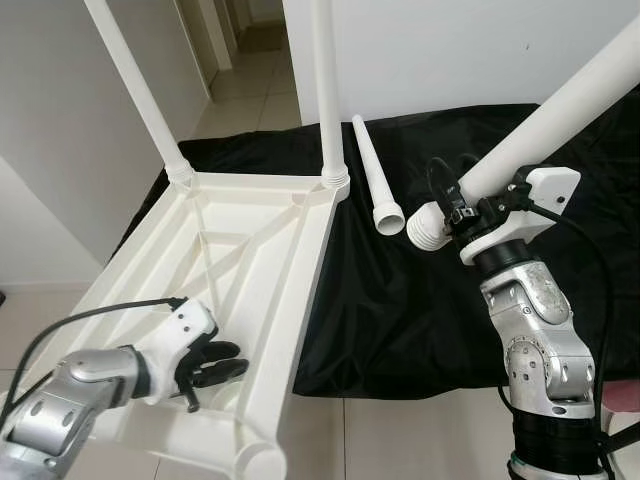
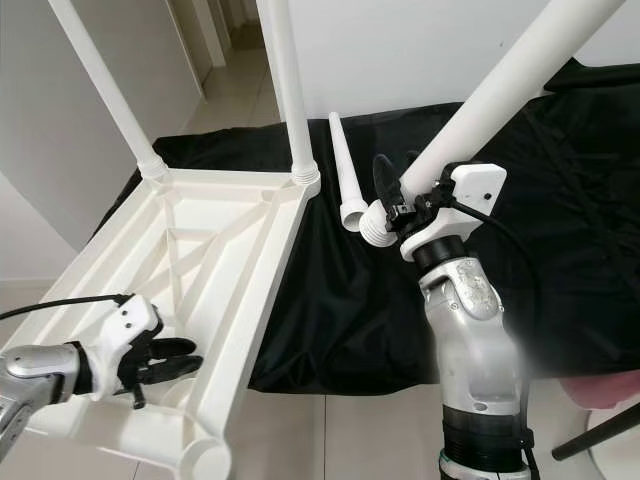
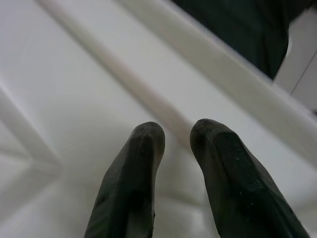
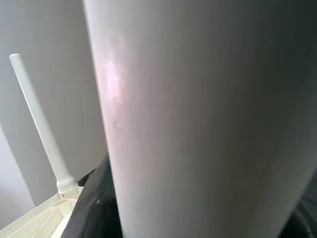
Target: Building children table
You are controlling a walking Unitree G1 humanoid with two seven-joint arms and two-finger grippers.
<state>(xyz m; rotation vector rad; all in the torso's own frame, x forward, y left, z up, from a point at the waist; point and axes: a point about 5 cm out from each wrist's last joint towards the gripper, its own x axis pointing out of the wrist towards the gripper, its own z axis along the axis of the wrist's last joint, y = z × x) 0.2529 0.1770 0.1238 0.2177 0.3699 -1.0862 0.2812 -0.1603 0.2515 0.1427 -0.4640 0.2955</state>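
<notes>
Currently: two legs on, third leg in right gripper

White tabletop (image 1: 255, 250) lies upside down, half on the black cloth (image 1: 420, 300), two legs (image 1: 327, 90) standing in its far corners. Right gripper (image 1: 462, 212) is clamped on a third leg (image 1: 560, 105), tilted, threaded end near a loose leg (image 1: 375, 180) on the cloth. Left gripper (image 1: 222, 366) moves inside the tabletop's near end, fingers (image 3: 136, 173) slightly apart, holding nothing.

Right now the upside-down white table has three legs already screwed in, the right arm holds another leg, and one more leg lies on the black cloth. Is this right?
Not quite. The table has two legs standing in it, not three, as the left eye view shows. The rest holds: the right gripper holds a leg, and one more leg lies on the black cloth.
</notes>
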